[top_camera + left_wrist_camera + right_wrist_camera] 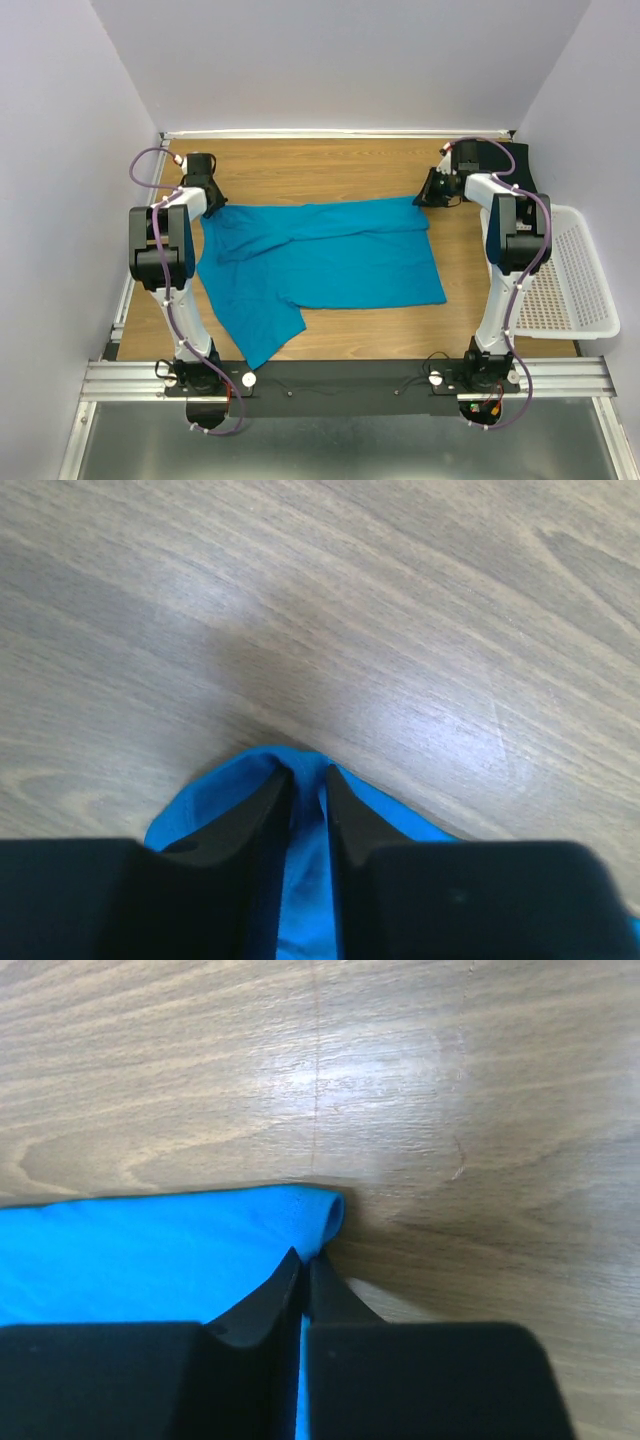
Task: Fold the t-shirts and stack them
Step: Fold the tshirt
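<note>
Across the wooden surface (330, 160) a teal-blue t-shirt (330, 265) lies spread at the middle, one sleeve trailing toward the near edge, while the black t-shirt (517, 158) lies folded flat at the far right corner. The left gripper (308, 775) and right gripper (303, 1258) are each clamped on a far corner of the teal cloth. A clean fold likely calls for lifting both corners level, keeping that edge taut and carrying it evenly toward the near hem.

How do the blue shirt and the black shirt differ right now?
The blue shirt lies spread across the middle of the table; the black shirt lies folded flat at the far right corner. The blue shirt is pinched at its far corners by the left hand and right hand; the black shirt is not held. Both rest on the table.
</note>
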Tool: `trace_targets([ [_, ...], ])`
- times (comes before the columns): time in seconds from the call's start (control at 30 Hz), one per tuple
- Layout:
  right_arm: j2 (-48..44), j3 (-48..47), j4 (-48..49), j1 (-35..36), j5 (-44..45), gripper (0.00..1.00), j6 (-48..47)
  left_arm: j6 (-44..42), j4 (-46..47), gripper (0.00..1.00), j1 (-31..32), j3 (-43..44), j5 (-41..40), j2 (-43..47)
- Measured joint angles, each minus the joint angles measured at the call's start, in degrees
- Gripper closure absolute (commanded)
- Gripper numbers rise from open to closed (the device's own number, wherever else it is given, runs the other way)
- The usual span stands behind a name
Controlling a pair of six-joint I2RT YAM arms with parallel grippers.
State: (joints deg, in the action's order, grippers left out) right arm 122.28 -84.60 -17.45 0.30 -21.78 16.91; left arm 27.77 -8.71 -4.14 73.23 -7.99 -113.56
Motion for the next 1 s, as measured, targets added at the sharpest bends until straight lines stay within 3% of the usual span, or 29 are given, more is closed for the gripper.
trace_targets([
  [0.03, 0.1, 0.0, 0.0, 0.0, 0.3, 0.99, 0.1, -0.1, 0.0, 0.92, 0.0, 0.2, -0.2, -0.3],
  [0.17, 0.2, -0.1, 0.1, -0.6, 1.0, 0.99, 0.2, -0.9, -0.3, 0.96, -0.6, 2.1, -0.8, -1.6],
  [0.4, 0.5, -0.9, 0.0, -3.5, 2.3, 0.99, 0.8, -1.7, -0.4, 0.95, -2.0, 7.5, -0.1, -4.7],
  [0.47, 0.8, -1.3, 0.0, -3.6, 2.4, 0.99, 0.7, -1.9, -0.5, 0.91, -1.8, 9.4, 0.6, -5.9],
  [0.53, 1.0, -1.6, 0.0, -3.6, 2.4, 0.94, 0.8, -2.2, -0.4, 0.82, -1.7, 10.8, 1.2, -7.1],
  [0.57, 1.0, -1.6, 0.0, -3.6, 2.4, 0.86, 0.8, -2.4, -0.6, 0.66, -1.7, 11.3, 1.4, -7.5],
  [0.63, 1.0, -1.6, 0.0, -3.6, 2.4, 0.74, 0.8, -2.9, -0.7, 0.44, -1.7, 11.6, 1.6, -7.5],
  [0.67, 1.0, -1.7, 0.1, -3.6, 2.4, 0.62, 0.8, -3.1, -0.8, 0.23, -1.8, 11.8, 1.6, -7.5],
  [0.73, 0.9, -1.9, 0.1, -3.7, 2.3, 0.53, 1.0, -2.7, -0.9, 0.04, -1.8, 12.1, 1.7, -7.5],
  [0.83, 0.1, -1.9, 0.0, -3.6, 3.1, 0.38, 0.3, -2.4, -1.7, 0.01, -1.9, 11.9, 2.2, -6.3],
  [1.0, -4.2, -0.9, -1.4, -2.1, 5.7, 0.36, -0.5, -0.1, -4.6, 0.01, -1.8, 8.7, 2.1, 3.2],
])
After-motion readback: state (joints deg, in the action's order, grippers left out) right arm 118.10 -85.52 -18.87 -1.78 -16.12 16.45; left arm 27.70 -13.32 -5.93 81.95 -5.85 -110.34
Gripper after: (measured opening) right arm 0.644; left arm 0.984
